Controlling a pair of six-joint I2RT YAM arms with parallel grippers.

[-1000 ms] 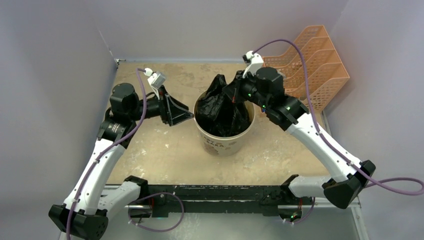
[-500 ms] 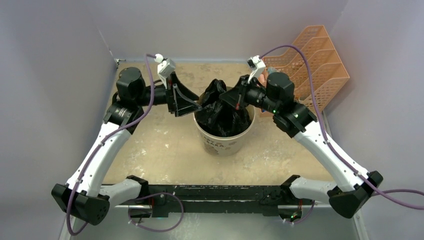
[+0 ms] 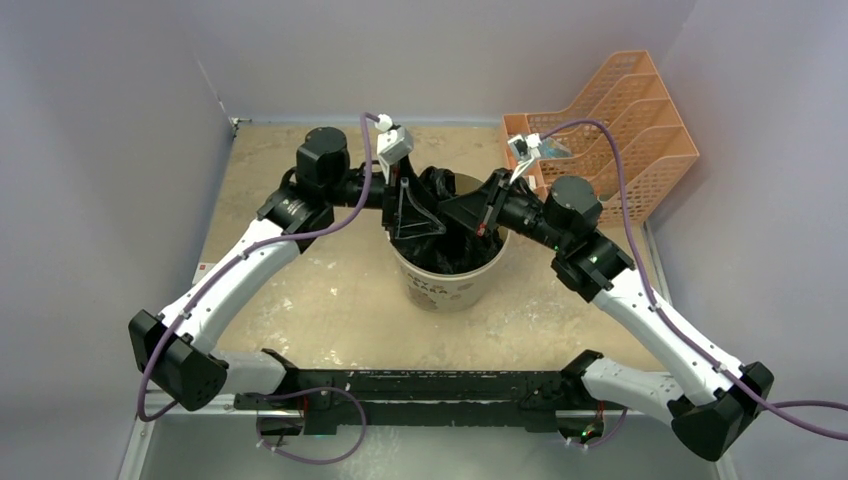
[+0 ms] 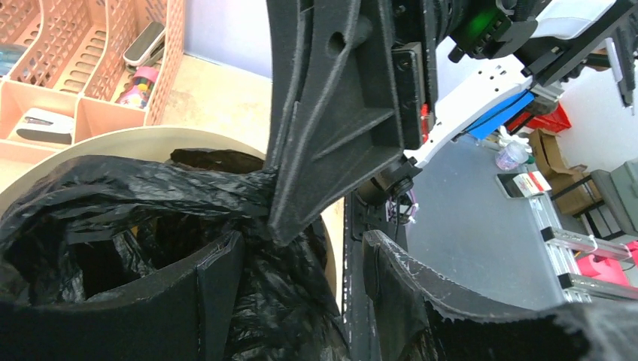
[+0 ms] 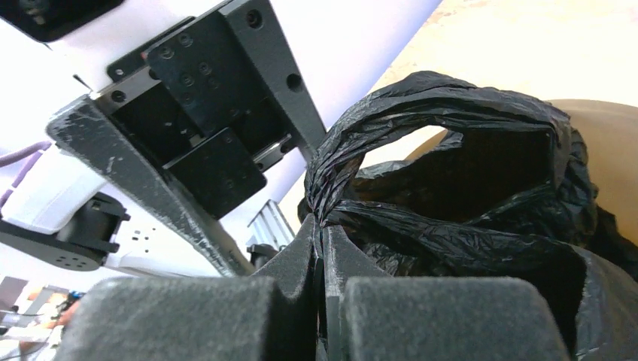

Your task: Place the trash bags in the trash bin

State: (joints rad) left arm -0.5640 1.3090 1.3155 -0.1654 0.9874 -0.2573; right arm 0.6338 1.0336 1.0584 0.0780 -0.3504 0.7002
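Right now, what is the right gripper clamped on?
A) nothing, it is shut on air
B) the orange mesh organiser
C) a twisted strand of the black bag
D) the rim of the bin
C: in the right wrist view the right gripper has its jaws pressed together on a twisted strand of the trash bag, whose bulk sits in the trash bin.

Only small brown print on the front wall of the trash bin (image 3: 450, 280), only part of it legible.
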